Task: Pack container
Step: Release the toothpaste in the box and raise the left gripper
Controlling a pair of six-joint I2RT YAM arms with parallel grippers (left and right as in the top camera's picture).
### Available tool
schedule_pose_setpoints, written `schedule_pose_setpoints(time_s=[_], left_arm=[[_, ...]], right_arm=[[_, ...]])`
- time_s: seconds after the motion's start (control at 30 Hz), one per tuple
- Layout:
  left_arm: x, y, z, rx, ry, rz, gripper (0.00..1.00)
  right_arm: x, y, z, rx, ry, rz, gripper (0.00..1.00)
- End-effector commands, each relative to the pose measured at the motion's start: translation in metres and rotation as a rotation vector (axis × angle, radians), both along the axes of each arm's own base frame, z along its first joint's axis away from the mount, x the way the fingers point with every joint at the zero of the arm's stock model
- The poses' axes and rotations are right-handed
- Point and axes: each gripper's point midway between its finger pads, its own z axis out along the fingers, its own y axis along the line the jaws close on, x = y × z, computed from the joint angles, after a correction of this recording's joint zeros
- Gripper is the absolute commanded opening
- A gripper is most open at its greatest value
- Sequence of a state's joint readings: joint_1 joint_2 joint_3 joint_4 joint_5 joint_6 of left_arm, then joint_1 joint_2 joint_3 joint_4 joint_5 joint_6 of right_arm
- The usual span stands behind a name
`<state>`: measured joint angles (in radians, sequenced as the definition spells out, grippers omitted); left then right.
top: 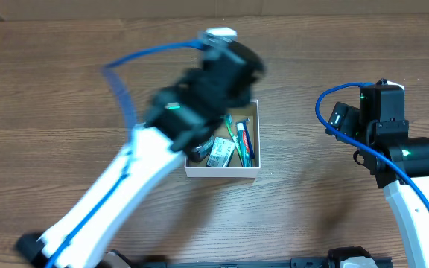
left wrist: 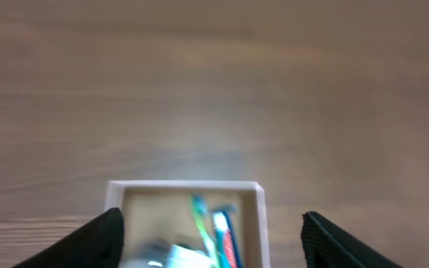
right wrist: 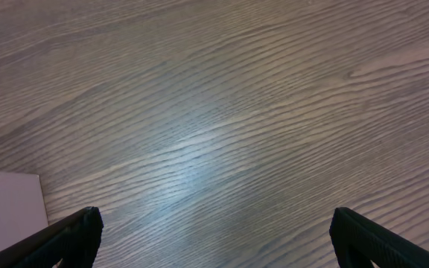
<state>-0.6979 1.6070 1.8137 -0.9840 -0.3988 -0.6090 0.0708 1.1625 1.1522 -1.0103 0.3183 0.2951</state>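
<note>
The box (top: 222, 172) sits on the table (top: 65, 89) under the left gripper (left wrist: 211, 220), whose jaws are spread wide and hold nothing. If it drops lower, it could bump the rim and shove the box. The right gripper (right wrist: 214, 217), off to the side, is spread wide and holds nothing too. I count one box, one green toothbrush (top: 230, 125), one tube (top: 246, 141), one blue razor, one bottle and one shiny packet (top: 220, 155).

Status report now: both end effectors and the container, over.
Left end effector open, empty, above container. Right end effector open, empty, over table. Container partly packed, green toothbrush inside. Nothing blocking.
</note>
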Motion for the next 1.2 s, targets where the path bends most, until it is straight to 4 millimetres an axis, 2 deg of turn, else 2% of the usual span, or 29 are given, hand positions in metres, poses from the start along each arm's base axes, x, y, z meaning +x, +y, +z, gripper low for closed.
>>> schedule_pose_setpoints(time_s=[0.0, 0.07, 0.13, 0.2, 0.3, 0.6, 1.17], left_arm=[[0.0, 0.108, 0.044, 0.04, -0.081, 0.251, 0.88], [-0.002, 0.138, 0.05, 0.039, -0.083, 0.32, 0.98], [-0.007, 0.173, 0.056, 0.036, -0.086, 0.403, 1.0], [-0.01, 0.193, 0.059, 0.035, -0.091, 0.454, 1.0], [-0.013, 0.21, 0.057, 0.046, -0.075, 0.5, 1.0], [-0.019, 0.214, 0.04, 0.089, 0.003, 0.501, 1.0], [-0.018, 0.213, 0.039, 0.091, 0.006, 0.501, 1.0]], right_arm=[[0.003, -0.003, 0.009, -0.003, -0.028, -0.015, 1.0], [0.003, -0.003, 0.009, -0.003, -0.027, -0.015, 1.0], [0.003, -0.003, 0.009, -0.003, -0.028, -0.015, 1.0], [0.003, -0.003, 0.009, -0.003, -0.028, -0.015, 1.0], [0.003, -0.003, 0.009, -0.003, -0.028, -0.015, 1.0], [0.003, -0.003, 0.009, -0.003, -0.028, -0.015, 1.0], [0.003, -0.003, 0.009, -0.003, -0.027, -0.015, 1.0]])
